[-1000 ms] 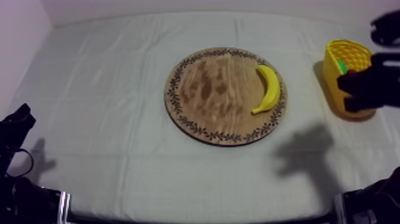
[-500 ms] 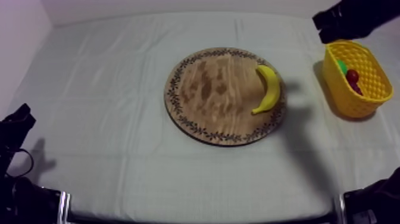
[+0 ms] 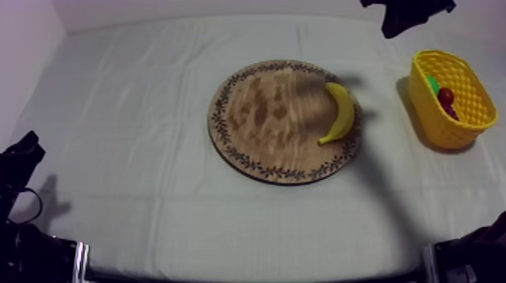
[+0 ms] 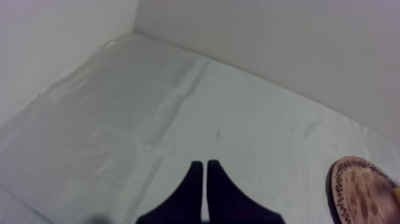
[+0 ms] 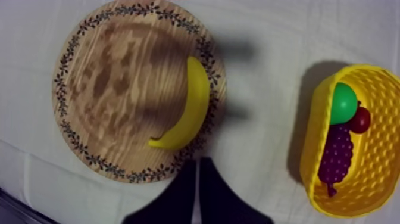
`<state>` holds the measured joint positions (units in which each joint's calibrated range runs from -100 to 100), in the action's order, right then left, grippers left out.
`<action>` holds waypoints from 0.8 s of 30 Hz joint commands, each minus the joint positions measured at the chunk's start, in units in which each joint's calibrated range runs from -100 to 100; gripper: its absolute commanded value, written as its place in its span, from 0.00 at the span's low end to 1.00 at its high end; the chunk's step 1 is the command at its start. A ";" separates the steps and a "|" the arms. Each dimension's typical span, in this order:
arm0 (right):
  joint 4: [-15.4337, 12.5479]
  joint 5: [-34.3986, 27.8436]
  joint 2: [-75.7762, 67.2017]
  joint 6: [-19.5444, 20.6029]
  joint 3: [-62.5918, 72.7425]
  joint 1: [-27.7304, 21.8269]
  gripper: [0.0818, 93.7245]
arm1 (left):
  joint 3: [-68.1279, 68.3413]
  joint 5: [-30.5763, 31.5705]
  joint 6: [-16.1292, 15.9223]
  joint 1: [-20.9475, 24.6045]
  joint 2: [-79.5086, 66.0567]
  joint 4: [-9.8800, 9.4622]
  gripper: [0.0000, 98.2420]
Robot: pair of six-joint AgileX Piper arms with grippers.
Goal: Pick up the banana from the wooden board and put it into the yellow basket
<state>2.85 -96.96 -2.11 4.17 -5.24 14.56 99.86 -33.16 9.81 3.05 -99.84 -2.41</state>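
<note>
Surface: grey-white cloth [image 3: 135, 150] is lying flat over the table, pale wall running behind it.
Board: wooden board [image 3: 263, 113] is sitting mid-table, position unchanged over the last second.
Banana: banana [image 3: 342, 113] is resting on the board's right side against the patterned rim, nearest the basket, unmoved and untouched.
Basket: yellow basket [image 3: 423, 105] is standing well apart from the board at the right. It is holding a green fruit [image 5: 344, 102], a small red fruit [image 5: 359, 121] and grapes [image 5: 336, 155].
Change: right arm [image 3: 406, 15] is leaving the basket. A second ago it was covering the basket's front, half a second ago it was above the basket's far end, and now it is sitting at the far edge, nearer the board.
Right gripper: right gripper [image 5: 197, 162] is looking down from high up, hovering at the table's far edge between the board and the basket, fingers lying together with nothing held.
Left gripper: left gripper [image 4: 205, 170] is idling low at its own side, fingers together, aimed over bare cloth.
Reading: the approach to the banana appears to be starting. The jaws will need to part and the arm to descend before any grasp.
Progress: nothing of this pick is done yet.
</note>
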 commanded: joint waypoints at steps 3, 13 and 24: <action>0.29 -0.44 0.14 0.66 1.00 -0.09 0.23 | 0.03 0.01 -0.01 0.02 0.02 -0.01 0.00; -1.62 -0.76 -0.28 -0.45 -0.64 -0.79 0.68 | 0.03 0.01 -0.01 0.02 0.02 -0.01 0.00; -1.98 -0.37 1.17 3.58 -5.16 0.95 0.75 | 0.03 0.01 -0.01 0.02 0.02 -0.01 0.00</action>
<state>1.09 -97.49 -1.36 6.88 -9.60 15.43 99.86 -33.16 9.78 3.05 -99.84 -2.41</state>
